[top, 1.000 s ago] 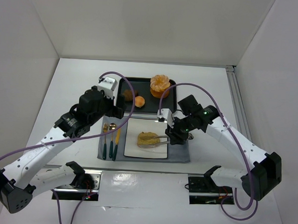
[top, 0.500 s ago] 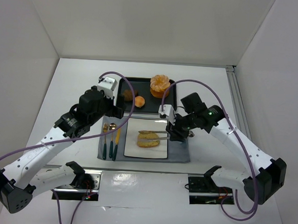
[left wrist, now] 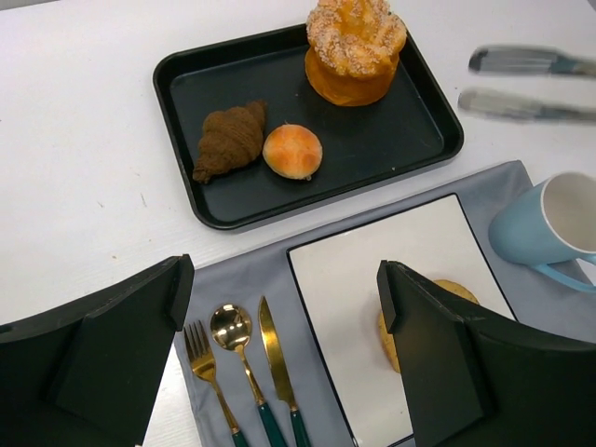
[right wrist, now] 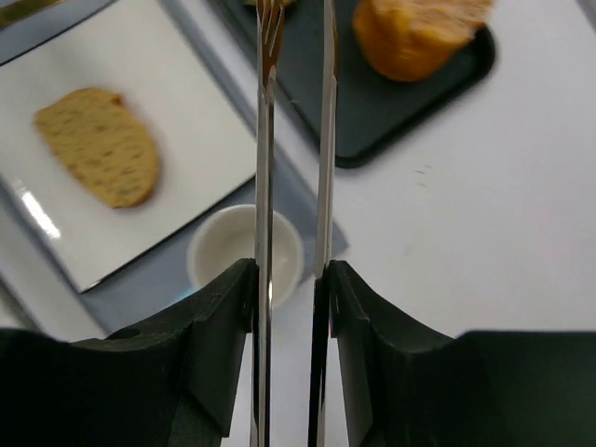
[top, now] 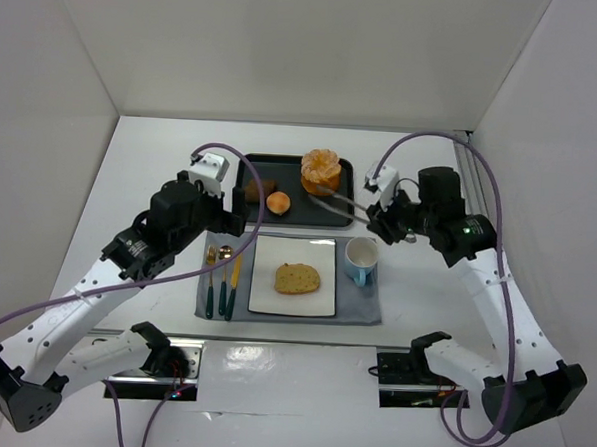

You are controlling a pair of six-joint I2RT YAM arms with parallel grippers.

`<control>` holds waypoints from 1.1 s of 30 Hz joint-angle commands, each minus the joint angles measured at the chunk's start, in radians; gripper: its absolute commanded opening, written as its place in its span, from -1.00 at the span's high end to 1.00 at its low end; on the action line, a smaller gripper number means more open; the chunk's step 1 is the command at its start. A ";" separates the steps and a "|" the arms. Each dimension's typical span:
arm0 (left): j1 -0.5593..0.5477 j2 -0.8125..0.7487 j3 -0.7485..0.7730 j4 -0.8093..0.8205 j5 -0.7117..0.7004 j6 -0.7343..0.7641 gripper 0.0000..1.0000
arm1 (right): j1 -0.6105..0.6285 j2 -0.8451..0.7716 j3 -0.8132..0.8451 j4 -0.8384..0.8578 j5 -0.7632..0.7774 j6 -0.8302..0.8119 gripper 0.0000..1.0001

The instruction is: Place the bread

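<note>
The right hand [top: 380, 216] is clamped on a pair of metal tongs [top: 340, 199], up beyond the blue cup [top: 361, 259] and off to the right of the black tray [top: 291, 173]. From its own camera the two thin blades run straight out between the black fingers [right wrist: 223, 345], a narrow gap between them and nothing caught there. From above, their tips reach over the right side of the tray, close to the tall ridged orange pastry [top: 320, 171].

The bread [top: 297, 278] lies flat on the white square plate [top: 314, 302], roughly in the middle, touched by neither arm. The plate sits on a grey placemat [top: 362, 309], and the cup stands on that mat just to the plate's right, mouth up and looking empty.

The left hand [top: 234, 220] hangs over the upper left corner of the mat with its fingers [left wrist: 121, 354] spread wide apart, holding nothing. Its camera looks down between them at the plate, with one finger hiding part of the bread. Under it, left of the plate, a gold fork [top: 210, 279], spoon [top: 223, 270] and knife [top: 235, 275] with dark green handles lie side by side.

On the tray, besides the pastry in the back right corner, there is a small round bun [top: 278, 203] and a dark brown croissant [top: 257, 189] just left of it, almost touching. The surface [top: 151, 166] is white.
</note>
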 commanded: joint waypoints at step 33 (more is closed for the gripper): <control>0.006 -0.068 -0.002 0.063 0.079 -0.013 -0.99 | -0.578 0.528 -0.229 0.518 0.243 0.290 -0.13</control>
